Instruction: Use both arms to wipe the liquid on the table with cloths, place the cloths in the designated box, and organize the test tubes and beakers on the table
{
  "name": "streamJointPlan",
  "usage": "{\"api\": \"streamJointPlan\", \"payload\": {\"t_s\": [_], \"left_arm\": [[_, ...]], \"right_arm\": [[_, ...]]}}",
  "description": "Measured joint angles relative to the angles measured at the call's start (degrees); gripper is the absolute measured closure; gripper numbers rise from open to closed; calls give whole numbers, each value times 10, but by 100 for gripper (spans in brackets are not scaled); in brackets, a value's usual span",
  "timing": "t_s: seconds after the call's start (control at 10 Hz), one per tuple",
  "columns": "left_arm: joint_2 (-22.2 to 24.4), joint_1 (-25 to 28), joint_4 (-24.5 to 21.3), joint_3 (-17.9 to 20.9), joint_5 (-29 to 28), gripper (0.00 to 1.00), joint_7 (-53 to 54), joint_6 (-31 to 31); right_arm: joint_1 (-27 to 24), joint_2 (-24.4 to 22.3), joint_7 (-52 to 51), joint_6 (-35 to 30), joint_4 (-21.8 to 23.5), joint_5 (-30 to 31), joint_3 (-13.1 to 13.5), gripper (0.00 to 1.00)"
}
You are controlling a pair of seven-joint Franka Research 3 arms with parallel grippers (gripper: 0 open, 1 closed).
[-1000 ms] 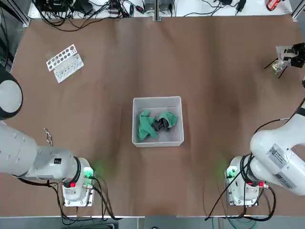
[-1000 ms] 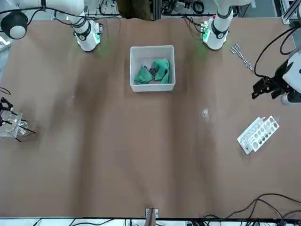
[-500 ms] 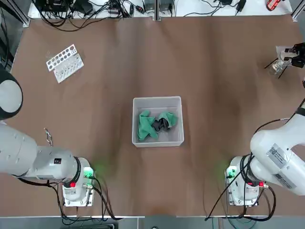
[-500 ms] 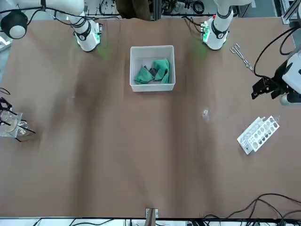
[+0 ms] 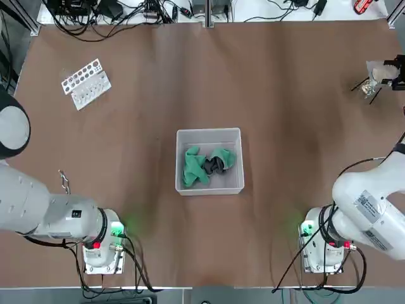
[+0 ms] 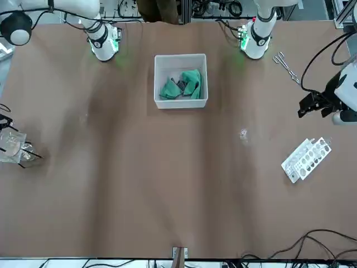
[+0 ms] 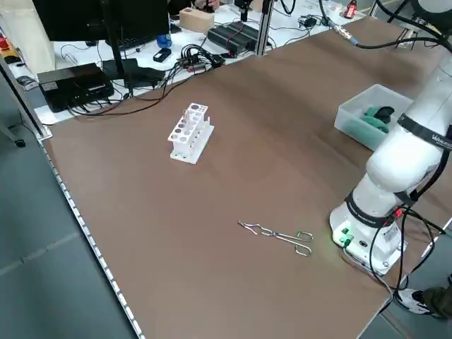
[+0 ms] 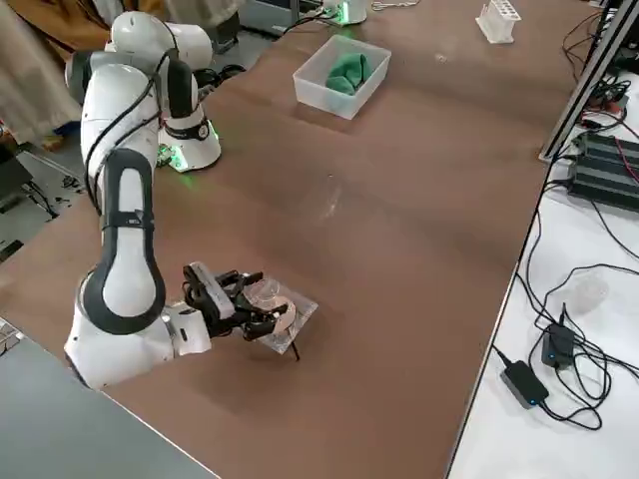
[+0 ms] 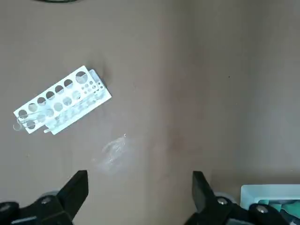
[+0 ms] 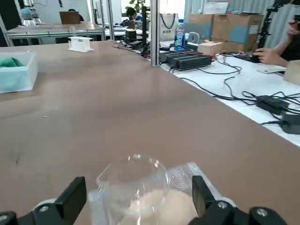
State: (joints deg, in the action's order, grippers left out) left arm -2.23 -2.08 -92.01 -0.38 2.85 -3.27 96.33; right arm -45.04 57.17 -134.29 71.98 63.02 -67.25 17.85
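Observation:
The white box (image 5: 209, 135) stands mid-table with two green cloths (image 5: 205, 166) inside. At the table's far right edge a clear beaker (image 10: 133, 180) sits on a square mesh pad (image 8: 296, 317). My right gripper (image 10: 138, 183) is open, a finger on each side of the beaker with gaps between. My left gripper (image 9: 139, 180) is open and empty, hovering high over the table (image 5: 285, 126) near the white rack (image 9: 61, 101). A faint clear test tube (image 9: 21, 123) shows at one end of the rack.
Metal tongs (image 7: 277, 234) lie near the left arm's base. A small clear glassy object (image 6: 244, 134) rests on the table between rack and box. Cables and electronics line the far edge, and metal frame posts stand beyond the right edge.
The right gripper's fingers have spread off the beaker and the hand has drawn back slightly toward the table's right edge. The left arm has not moved.

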Motion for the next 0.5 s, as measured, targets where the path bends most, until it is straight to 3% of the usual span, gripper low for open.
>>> {"api": "streamJointPlan", "payload": {"t_s": [0.3, 0.5], "left_arm": [[0, 0, 0, 0, 0, 2, -1, 0], [-1, 0, 0, 0, 0, 2, -1, 0]], "right_arm": [[-56, -1, 0, -25, -13, 24, -1, 2], [-52, -6, 30, -31, -49, 25, -7, 2]]}}
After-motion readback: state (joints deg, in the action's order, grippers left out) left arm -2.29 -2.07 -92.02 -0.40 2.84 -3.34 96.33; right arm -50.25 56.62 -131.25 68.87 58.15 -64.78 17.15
